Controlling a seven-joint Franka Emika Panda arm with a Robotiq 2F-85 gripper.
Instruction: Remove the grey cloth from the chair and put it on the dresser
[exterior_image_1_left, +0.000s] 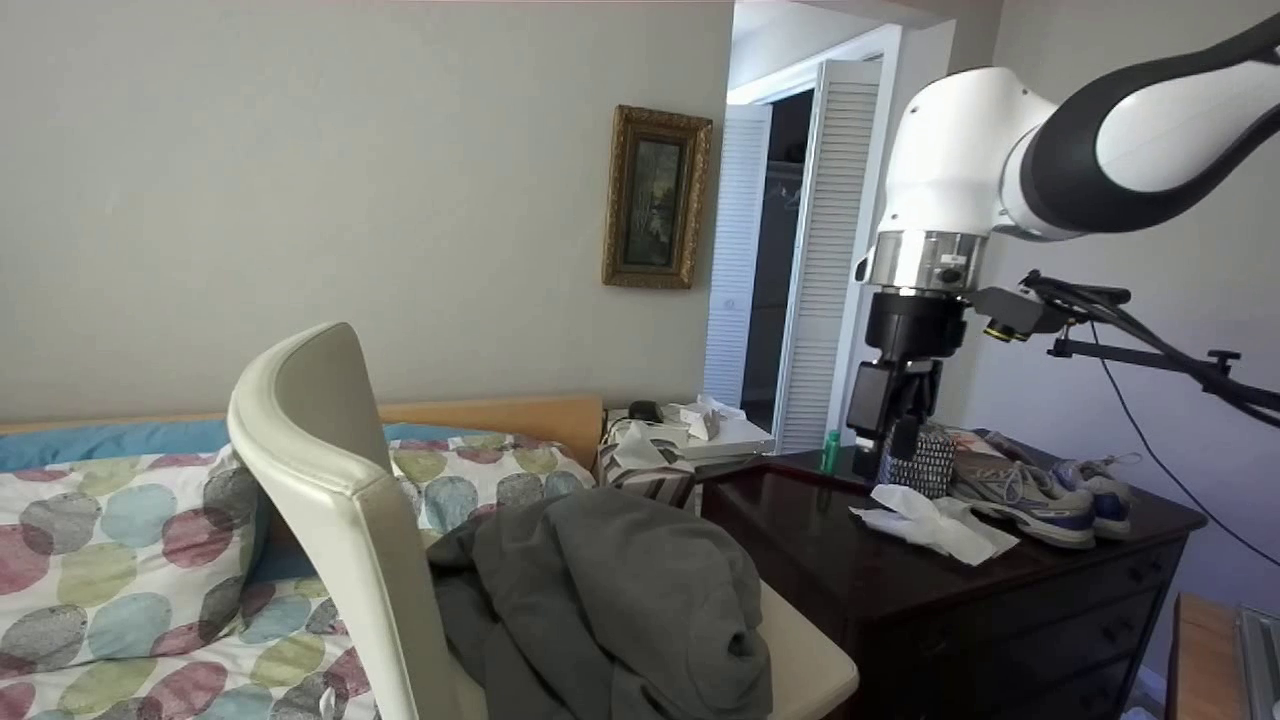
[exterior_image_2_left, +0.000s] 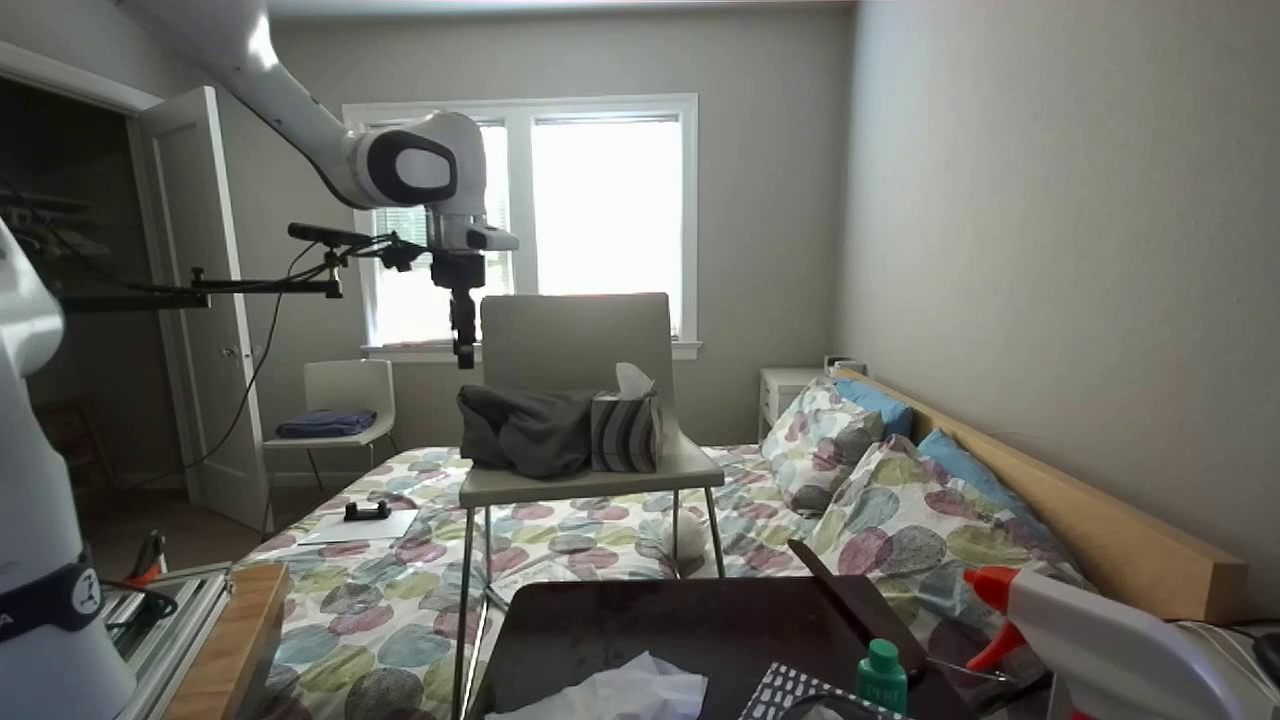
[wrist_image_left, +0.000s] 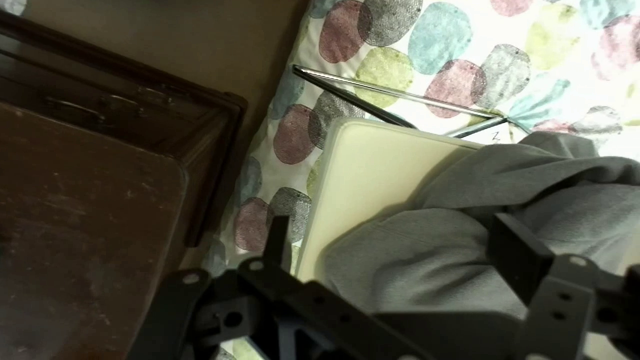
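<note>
"Checking on the job: is the cloth (exterior_image_1_left: 610, 600) on the dresser (exterior_image_1_left: 1000, 620) yet?"

"No. It lies in a heap on the chair (exterior_image_2_left: 578, 340) (a tissue box (exterior_image_2_left: 625, 434) sits there too, just beside it)."

"Does the gripper (wrist_image_left: 397, 247) have hold of it?"

"No. In the wrist view the fingers (wrist_image_left: 520, 257) are wide apart and hold nothing. In both exterior views I see a gap between them and the cloth."

"So what is done?"

"Not much, I'd say. The gripper is up near the cloth, so my guess is that the grab comes next."

"And what is left?"

"Nearly all of it. The fingers must reach the cloth, pinch it, lift it off the chair and take it to the dresser. Then they must let go."

"Will it fit there?"

"I think so, if it is put down with care. Shoes (exterior_image_1_left: 1030, 505) and some white paper (exterior_image_1_left: 940, 527) lie on the dresser, so a spot away from them looks best."
</note>
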